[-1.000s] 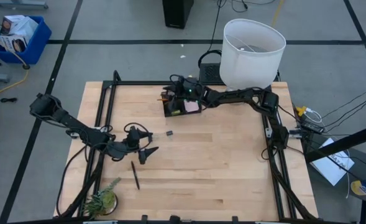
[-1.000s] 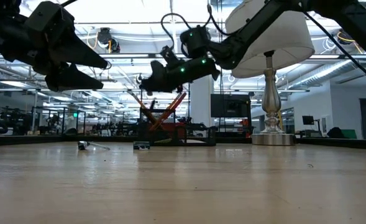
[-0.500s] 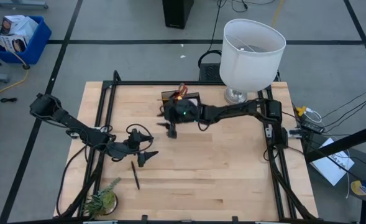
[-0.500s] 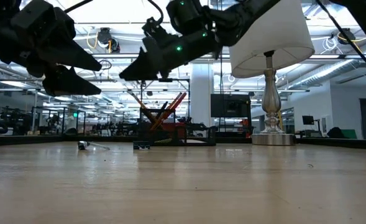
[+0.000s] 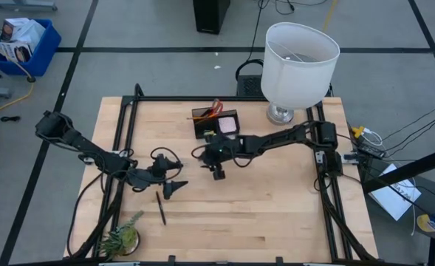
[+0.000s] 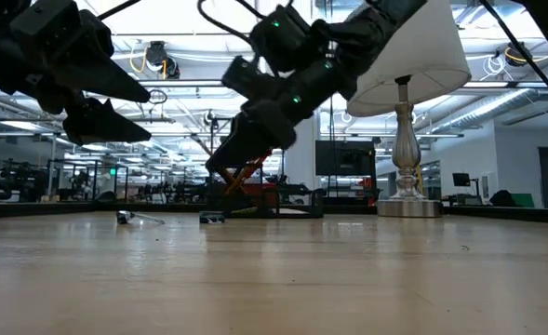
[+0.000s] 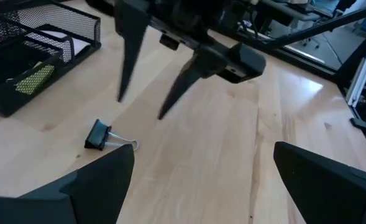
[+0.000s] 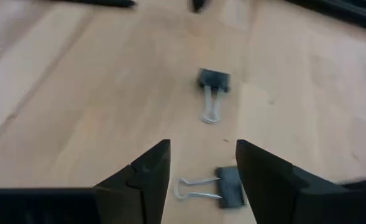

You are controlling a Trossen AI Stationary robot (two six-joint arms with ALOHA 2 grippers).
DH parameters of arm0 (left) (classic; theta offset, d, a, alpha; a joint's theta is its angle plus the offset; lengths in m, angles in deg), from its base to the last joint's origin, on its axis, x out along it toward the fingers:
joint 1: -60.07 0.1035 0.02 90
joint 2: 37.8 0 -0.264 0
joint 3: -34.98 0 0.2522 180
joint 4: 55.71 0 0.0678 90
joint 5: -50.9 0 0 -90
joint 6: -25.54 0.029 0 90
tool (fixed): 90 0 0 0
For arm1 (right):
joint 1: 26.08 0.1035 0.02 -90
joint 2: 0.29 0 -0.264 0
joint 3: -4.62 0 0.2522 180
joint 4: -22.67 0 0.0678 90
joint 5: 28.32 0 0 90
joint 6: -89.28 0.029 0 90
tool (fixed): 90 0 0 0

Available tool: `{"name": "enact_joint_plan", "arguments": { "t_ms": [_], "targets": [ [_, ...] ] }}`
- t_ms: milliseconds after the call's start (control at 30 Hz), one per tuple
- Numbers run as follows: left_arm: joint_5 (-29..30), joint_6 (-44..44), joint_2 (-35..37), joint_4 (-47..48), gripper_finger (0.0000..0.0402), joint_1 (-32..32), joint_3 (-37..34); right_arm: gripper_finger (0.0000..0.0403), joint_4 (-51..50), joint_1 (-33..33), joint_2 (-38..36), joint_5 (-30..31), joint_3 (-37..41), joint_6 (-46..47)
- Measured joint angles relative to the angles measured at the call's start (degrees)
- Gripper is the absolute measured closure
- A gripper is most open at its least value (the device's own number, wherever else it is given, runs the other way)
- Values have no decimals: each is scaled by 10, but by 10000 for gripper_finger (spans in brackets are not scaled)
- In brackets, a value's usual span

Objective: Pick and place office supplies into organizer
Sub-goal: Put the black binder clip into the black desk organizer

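The black mesh organizer (image 5: pixel 216 122) stands at the table's far middle. It holds a pink pad (image 5: pixel 228 124), red and orange items (image 5: pixel 216 108) and a yellow-green eraser (image 7: pixel 35 78). My right gripper (image 5: pixel 217 174) hangs open over the table, just near of the organizer. Two black binder clips lie flat on the wood by it, one (image 8: pixel 230 186) below its fingers and one (image 8: pixel 212 81) farther off. My left gripper (image 5: pixel 179 177) waits open to the left, above the table. It faces a clip (image 7: pixel 99 134). A black pen (image 5: pixel 160 208) lies at the near left.
A white-shaded lamp (image 5: pixel 300 59) stands at the far right corner. A small green plant (image 5: pixel 121 238) sits at the near left corner. Black frame rails (image 5: pixel 128 125) run along the table's sides. Bare wood stretches across the near and right parts of the table.
My right gripper has swung away from above the organizer toward the table's near edge and come lower. It has tipped its fingers downward and rolled, and now hangs over the clips. My left gripper has stayed in place.
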Motion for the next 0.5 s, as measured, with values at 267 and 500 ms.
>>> {"name": "enact_joint_plan", "arguments": {
  "t_ms": [267, 500],
  "targets": [
    [4, 13, 0, -1, 7, 0, 0, 236, 155, -30, -1, -63, 80, -13],
    [12, 36, 0, -18, 7, 1, 0, 236, 166, -53, 27, -67, 83, 4]
  ]
}}
